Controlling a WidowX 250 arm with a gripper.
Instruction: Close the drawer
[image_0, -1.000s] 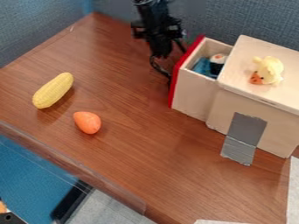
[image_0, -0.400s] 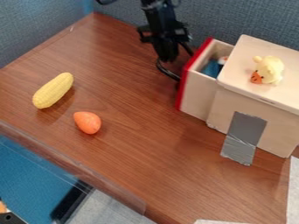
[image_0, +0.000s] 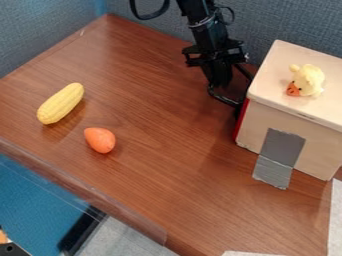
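At the far left, low down, past the edge of a brown wooden tabletop (image_0: 180, 190), blue cloth (image_0: 33, 200) with a long black object (image_0: 83, 232) lying slantwise. Up on the wood, a yellow toy corn cob (image_0: 60, 103), resting at a slant, thicker end toward the lower left. Just beside it, lower and to the right, a small orange toy (image_0: 100, 140), egg-shaped and apart from the cob. At the top, right of the middle, a black robot arm (image_0: 197, 17) slanting down to the right, with a loose black cable (image_0: 144, 18) looped to its left. At the lower end, the gripper (image_0: 230, 95), hanging at the left side of a pale wooden box (image_0: 267, 125), close to the red front of the drawer (image_0: 242, 120); cannot tell whether spread or pressed together. Drawer in the box, red front up along the left side, below the lid's edge. On the near side, a grey tape strip (image_0: 279, 150), running down onto the tabletop. On the lid, a yellow toy duck (image_0: 308, 80) with an orange beak.
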